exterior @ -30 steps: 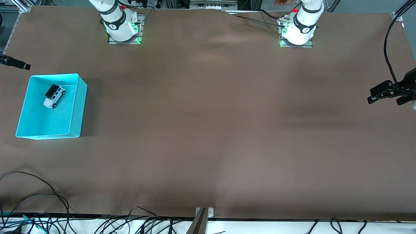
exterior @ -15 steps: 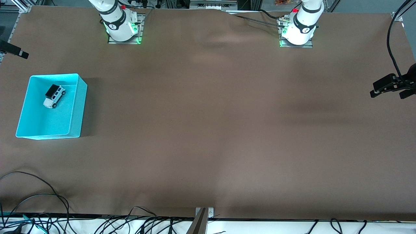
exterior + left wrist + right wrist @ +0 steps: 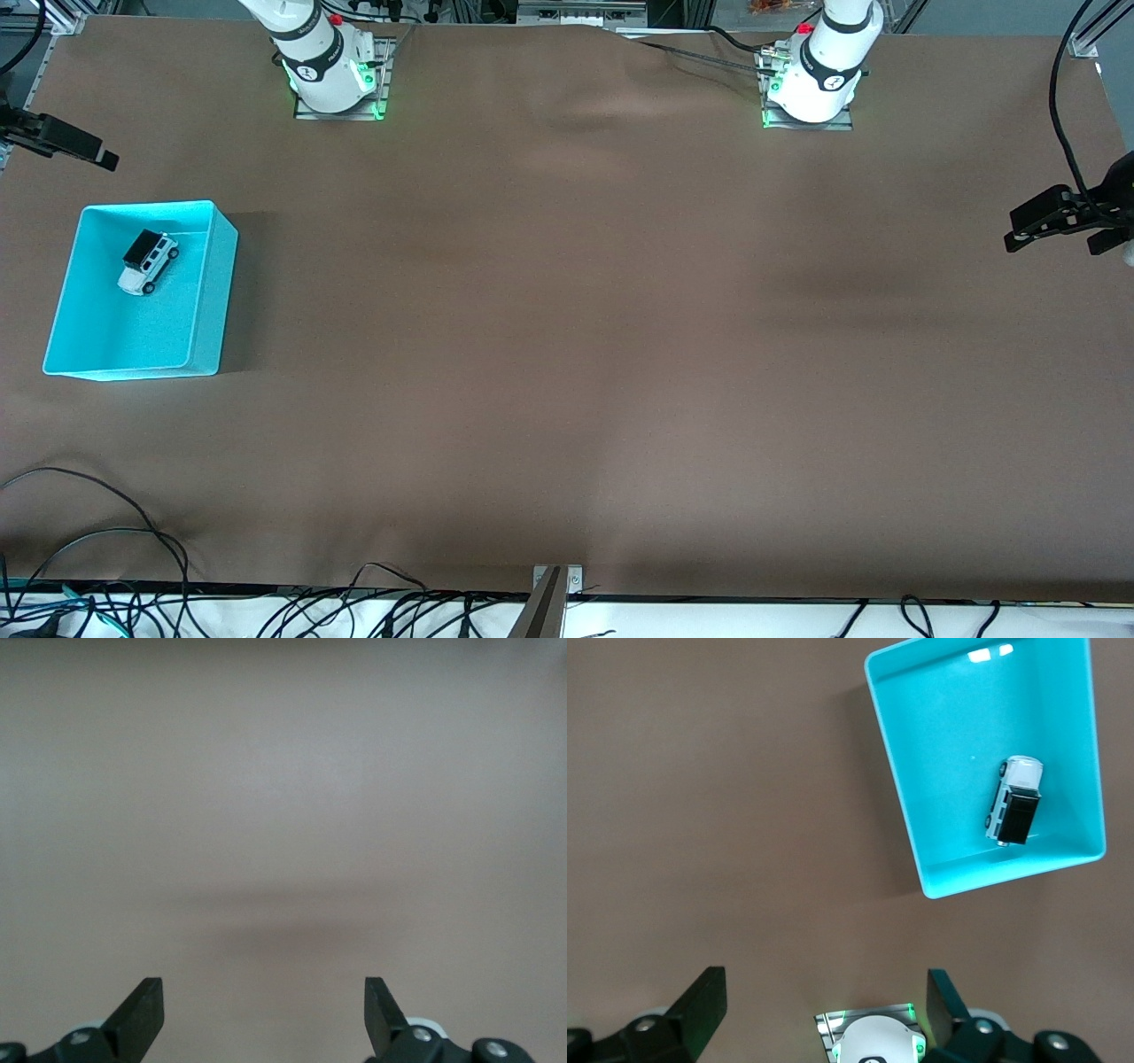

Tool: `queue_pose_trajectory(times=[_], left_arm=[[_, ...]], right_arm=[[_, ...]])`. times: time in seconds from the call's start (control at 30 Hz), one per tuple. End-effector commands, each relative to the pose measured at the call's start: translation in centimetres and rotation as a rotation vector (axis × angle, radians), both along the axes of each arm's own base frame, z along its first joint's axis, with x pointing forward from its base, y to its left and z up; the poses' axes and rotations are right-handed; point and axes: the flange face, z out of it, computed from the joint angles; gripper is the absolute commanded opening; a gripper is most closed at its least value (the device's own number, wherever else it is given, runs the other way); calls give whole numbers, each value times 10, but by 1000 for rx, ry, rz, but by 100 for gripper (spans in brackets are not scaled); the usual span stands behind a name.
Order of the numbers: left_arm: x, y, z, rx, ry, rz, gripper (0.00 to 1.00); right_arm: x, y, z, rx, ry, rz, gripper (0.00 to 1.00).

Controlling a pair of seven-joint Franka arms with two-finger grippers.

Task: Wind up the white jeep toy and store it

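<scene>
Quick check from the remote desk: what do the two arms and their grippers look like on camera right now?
Both arms are glossy white with black joint bands, on metal base plates lit green, with a red button beside each. The left gripper and right gripper are black. In the wrist views, the fingers are dark, flat, tapered blades on black mounts with silver screws. Black cables trail to both wrists.

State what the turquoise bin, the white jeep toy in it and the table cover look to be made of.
Turquoise bin: probably molded plastic, with thin even walls, uniform color and a soft sheen where light strikes its floor.
White jeep toy: likely painted plastic or die-cast metal; a hard, smooth white body and black roof, too small to settle which.
Table cover: seemingly smooth brown vinyl or similar plastic, showing soft, blurred glare and shallow wrinkles near the bases.
</scene>
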Motion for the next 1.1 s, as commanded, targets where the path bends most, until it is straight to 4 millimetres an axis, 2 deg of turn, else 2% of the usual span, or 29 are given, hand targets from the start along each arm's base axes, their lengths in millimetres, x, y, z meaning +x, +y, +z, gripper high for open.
queue_pose_trajectory(times=[0.0, 0.23, 0.37, 0.5, 0.87, 0.93, 1.0, 1.07], left_arm=[[-9, 2, 4, -26, 2, -4, 100], [-8, 4, 2, -28, 6, -1, 100], [-8, 3, 0, -28, 11, -3, 100], [-7, 3, -4, -32, 15, -4, 100], [-6, 1, -7, -31, 21, -13, 100], [-6, 1, -9, -32, 26, -13, 100], [-5, 1, -11, -32, 27, -13, 100], [-5, 2, -12, -32, 29, -13, 100]], right_arm=[[7, 21, 17, 11, -15, 41, 100], [26, 49, 7, 5, -46, 85, 100], [37, 51, -2, -6, -54, 92, 100], [49, 57, 1, -17, -73, 104, 100], [48, 58, 4, -15, -77, 129, 100], [49, 65, 4, -22, -76, 137, 100], [49, 84, 4, -46, -73, 169, 100], [49, 95, 3, -65, -70, 176, 100]])
